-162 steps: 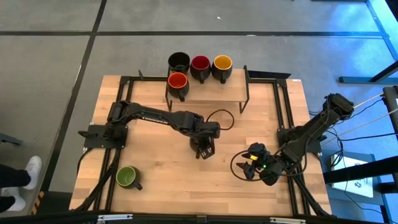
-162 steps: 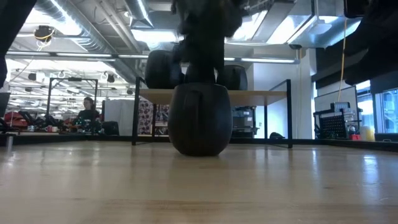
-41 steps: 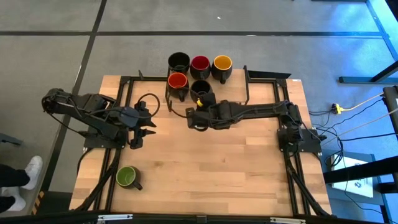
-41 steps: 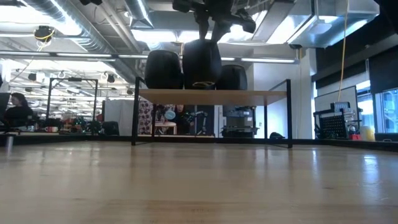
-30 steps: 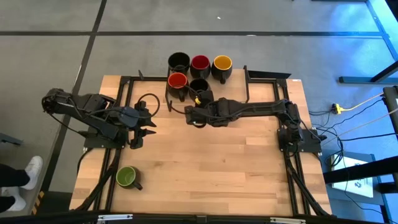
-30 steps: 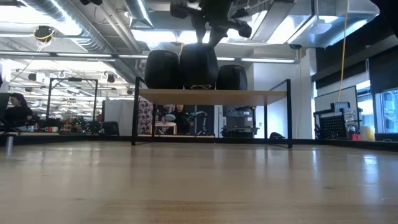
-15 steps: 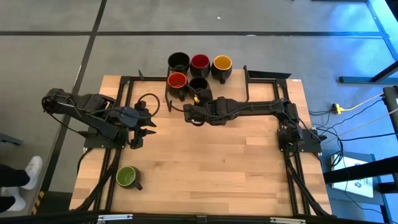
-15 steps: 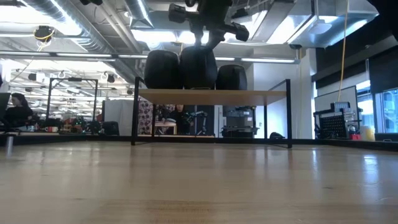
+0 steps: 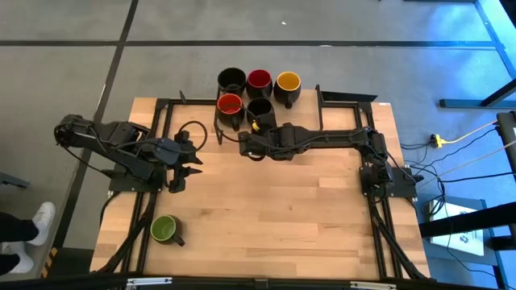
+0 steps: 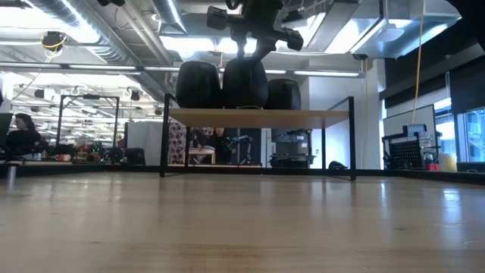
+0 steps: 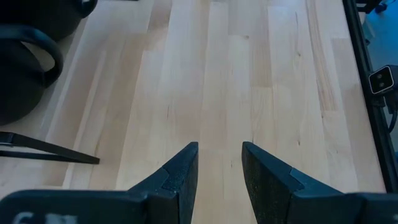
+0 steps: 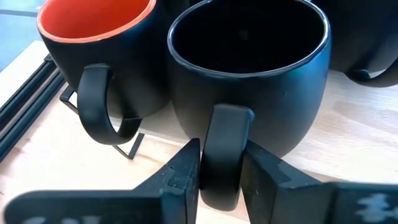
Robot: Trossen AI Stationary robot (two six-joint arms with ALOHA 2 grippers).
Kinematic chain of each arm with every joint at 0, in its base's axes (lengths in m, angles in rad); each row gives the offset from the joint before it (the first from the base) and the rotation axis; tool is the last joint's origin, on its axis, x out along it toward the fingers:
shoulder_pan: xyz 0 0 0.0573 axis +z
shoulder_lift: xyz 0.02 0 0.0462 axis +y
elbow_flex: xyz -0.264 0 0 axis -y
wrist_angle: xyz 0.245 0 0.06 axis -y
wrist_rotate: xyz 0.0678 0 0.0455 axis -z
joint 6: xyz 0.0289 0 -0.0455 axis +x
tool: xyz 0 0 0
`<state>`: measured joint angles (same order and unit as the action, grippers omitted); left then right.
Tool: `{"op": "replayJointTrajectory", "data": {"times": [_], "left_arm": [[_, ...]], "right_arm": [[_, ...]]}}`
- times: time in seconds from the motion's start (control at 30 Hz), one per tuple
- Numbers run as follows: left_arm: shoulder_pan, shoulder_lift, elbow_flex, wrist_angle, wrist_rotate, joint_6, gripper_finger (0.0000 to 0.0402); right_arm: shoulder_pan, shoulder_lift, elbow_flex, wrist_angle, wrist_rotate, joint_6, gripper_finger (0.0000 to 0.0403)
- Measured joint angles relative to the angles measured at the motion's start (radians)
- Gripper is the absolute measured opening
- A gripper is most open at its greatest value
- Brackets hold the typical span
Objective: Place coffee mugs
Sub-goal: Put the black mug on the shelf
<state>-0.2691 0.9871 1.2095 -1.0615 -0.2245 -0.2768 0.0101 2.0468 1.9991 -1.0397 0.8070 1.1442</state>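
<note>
- A wooden table (image 9: 266,217) carries a raised shelf (image 10: 258,115) at its far edge
- The right gripper (image 12: 219,168) has its fingers either side of the handle of the black-lined mug (image 12: 249,74) on the shelf; whether they are clamped cannot be told
- The orange-red mug (image 12: 99,56) touches that mug
- The green mug (image 9: 165,229) sits near the table's front left
- The left gripper (image 11: 219,165) hangs released over bare wood

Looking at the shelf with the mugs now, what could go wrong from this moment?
The right claw has its fingers around the black mug's handle, so backing away unevenly could drag the mug off the shelf. That mug stands very close to the orange-red mug, so a sideways nudge may knock it.
</note>
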Motion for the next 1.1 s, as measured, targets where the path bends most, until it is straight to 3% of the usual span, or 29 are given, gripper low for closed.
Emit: {"op": "replayJointTrajectory", "data": {"times": [0.4, 0.73, 1.1], "left_arm": [[0.0, 0.0, 0.0, 0.0, 0.0, 0.0, 0.0118], [0.0, 0.0, 0.0, 0.0, -0.001, 0.0, 0.0118], [0.0, 0.0, 0.0, 0.0, -0.002, 0.0, 0.0118]], "right_arm": [[-0.008, 0.0, 0.0, -0.001, -0.029, -0.002, 0.0096], [-0.011, 0.0, 0.0, -0.003, -0.011, -0.017, 0.0187], [-0.01, 0.0, 0.011, -0.008, -0.002, -0.08, 0.0194]]}}
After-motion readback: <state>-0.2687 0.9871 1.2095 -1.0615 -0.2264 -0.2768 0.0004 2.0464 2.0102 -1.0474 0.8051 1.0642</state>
